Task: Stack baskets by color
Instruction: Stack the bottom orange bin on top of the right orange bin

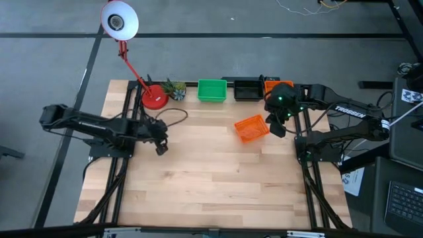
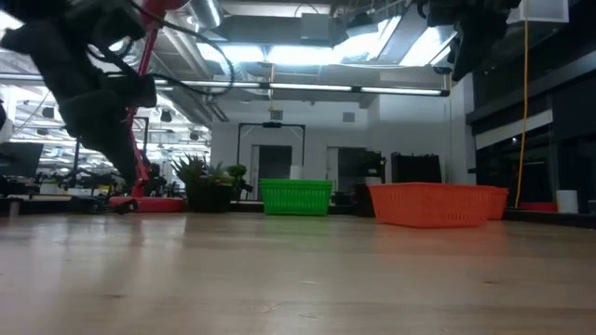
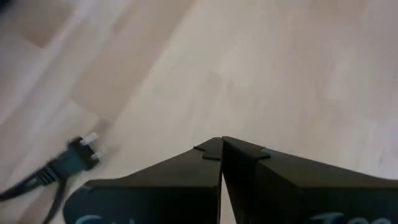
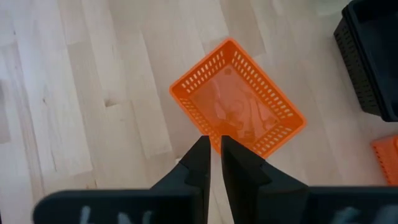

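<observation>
One orange basket (image 1: 252,128) (image 4: 239,109) rests on its base, turned askew, right of the table's middle; it also shows in the low view (image 2: 433,205). Along the far edge stand a green basket (image 1: 211,90), a black basket (image 1: 247,89) and another orange basket (image 1: 271,84), partly hidden by my right arm. My right gripper (image 1: 277,129) (image 4: 214,146) hangs high above the near orange basket's right end, with a narrow gap between its fingers and nothing in it. My left gripper (image 1: 160,149) (image 3: 221,146) is shut and empty over the table's left part.
A red-based desk lamp (image 1: 155,99) and a small green plant (image 1: 175,88) stand at the far left. My left arm's dark cable (image 1: 173,119) loops above the wood, a plug (image 3: 81,155) lying near my left gripper. Bare wood fills the table's middle and near half.
</observation>
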`<action>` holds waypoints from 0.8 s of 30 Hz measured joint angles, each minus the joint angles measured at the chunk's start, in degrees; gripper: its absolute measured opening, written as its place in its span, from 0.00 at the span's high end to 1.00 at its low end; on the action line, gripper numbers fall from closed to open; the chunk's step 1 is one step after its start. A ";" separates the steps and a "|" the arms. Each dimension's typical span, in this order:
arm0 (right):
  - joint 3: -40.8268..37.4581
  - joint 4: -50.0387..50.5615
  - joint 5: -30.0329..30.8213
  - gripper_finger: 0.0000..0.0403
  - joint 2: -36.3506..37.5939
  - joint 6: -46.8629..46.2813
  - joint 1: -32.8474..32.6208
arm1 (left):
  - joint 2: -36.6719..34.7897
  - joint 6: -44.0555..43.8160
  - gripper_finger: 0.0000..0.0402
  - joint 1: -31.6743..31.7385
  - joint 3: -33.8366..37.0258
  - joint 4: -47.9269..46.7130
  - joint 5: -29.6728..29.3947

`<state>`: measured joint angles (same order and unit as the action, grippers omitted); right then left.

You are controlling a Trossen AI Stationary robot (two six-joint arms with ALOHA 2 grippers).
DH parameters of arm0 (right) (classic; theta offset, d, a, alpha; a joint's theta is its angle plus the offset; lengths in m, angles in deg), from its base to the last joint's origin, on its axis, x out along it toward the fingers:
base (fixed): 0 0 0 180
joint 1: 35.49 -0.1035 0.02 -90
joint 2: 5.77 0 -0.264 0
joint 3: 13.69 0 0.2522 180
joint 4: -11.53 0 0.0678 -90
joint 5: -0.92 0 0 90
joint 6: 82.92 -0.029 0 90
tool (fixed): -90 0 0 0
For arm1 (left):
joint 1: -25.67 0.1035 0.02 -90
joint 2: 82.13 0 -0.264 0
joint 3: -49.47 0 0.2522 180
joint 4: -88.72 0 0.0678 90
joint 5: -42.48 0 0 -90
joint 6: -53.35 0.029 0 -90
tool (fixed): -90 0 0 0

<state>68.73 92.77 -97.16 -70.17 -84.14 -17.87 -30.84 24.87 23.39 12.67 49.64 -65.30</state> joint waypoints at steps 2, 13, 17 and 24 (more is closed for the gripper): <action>0.00 0.00 -0.02 0.90 0.00 0.01 0.00 | -3.50 -1.26 1.00 0.02 2.42 2.36 -2.61; 0.00 0.15 -0.04 0.90 0.00 1.82 0.00 | -27.04 -0.79 1.00 -2.97 10.93 2.78 -9.39; 0.00 0.13 -0.04 0.90 0.00 1.78 0.00 | -33.94 1.47 1.00 -4.83 13.71 3.05 -10.37; -0.01 0.09 -0.02 0.90 0.00 1.73 0.00 | -41.73 9.89 1.00 -7.45 17.11 7.84 -10.75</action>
<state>68.73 92.86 -97.18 -70.17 -82.41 -17.87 -72.57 34.76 15.94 29.78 57.48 -76.04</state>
